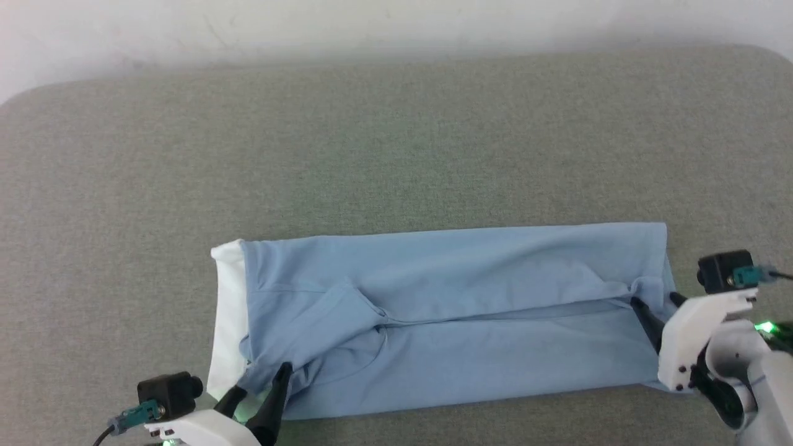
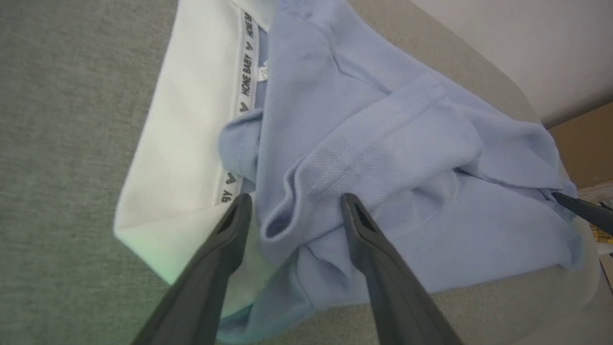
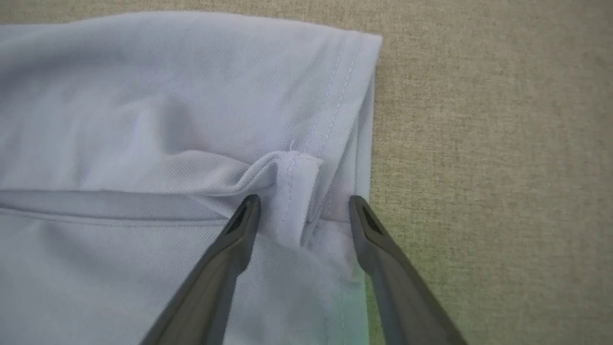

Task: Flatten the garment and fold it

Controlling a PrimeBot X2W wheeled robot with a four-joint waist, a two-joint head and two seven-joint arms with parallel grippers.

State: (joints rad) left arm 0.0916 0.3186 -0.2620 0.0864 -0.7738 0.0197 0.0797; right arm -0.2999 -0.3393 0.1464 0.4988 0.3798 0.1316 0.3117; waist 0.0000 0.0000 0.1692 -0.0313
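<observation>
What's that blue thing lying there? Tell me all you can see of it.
A light blue knit polo shirt, folded lengthwise into a long band, lies on the grey-green cloth surface. Its white collar sits at the robot's left end, the stitched hem at the right. The left pincer and right pincer, both open, straddle bunched folds at either end.

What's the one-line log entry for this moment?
polo shirt: long folded band, rumpled middle | left gripper: open, straddling collar-end fold | right gripper: open, straddling hem fold
</observation>
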